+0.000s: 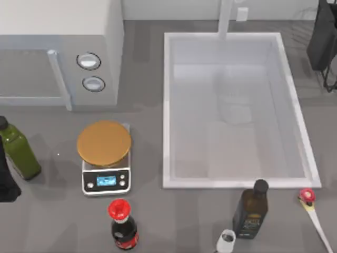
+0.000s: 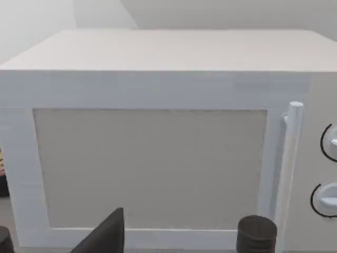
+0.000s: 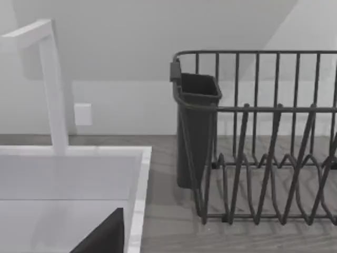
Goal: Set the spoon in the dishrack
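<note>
At the table's front right corner, the spoon [image 1: 311, 207], untouched.

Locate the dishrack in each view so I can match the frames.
Top view: dishrack at the top right edge, right of the sink.
Left wrist view: faces the microwave.
Right wrist view: dishrack on the counter beside the sink.
Shared landmark: the white faucet at the sink's back rim.

L arm [image 1: 6, 179] at table's left edge; gripper state unclear.
</note>
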### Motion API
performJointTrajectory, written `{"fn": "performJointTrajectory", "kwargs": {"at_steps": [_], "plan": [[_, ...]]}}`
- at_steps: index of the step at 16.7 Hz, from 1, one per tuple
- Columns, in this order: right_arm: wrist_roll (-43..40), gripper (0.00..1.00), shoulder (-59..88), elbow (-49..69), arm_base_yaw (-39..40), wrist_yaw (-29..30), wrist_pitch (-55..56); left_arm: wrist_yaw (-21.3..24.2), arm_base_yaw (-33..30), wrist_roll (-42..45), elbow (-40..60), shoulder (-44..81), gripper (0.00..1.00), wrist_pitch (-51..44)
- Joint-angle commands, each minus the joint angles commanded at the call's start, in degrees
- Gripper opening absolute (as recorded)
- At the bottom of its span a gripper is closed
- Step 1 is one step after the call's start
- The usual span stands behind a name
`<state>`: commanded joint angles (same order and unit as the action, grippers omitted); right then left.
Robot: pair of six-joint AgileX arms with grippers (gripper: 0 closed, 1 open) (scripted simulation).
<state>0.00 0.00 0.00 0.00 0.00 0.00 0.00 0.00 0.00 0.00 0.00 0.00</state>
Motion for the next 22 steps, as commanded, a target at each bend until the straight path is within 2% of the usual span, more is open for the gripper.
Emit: {"fn": "performJointTrajectory", "kwargs": {"at_steps": [4,7,17,22], "plan": [[0.4,1.0,2.0,1.9,0.7,0.1,-1.9,0.0,0.0,0.0,0.0,0.0,1.0,0.0],[1.7,1.0,9.3,7.9,3.3,0.1,-8.6,0.0,0.0,0.0,0.0,0.0,1.0,0.0],[9.4,1.0,59.8,36.7,16.3,-0.5,-45.4,0.0,0.0,0.0,0.0,0.0,1.0,0.0],[11.9,1.0,76.5,47.6,20.8,-0.1,-57.7,0.0,0.0,0.0,0.0,0.0,1.0,0.0]]}}
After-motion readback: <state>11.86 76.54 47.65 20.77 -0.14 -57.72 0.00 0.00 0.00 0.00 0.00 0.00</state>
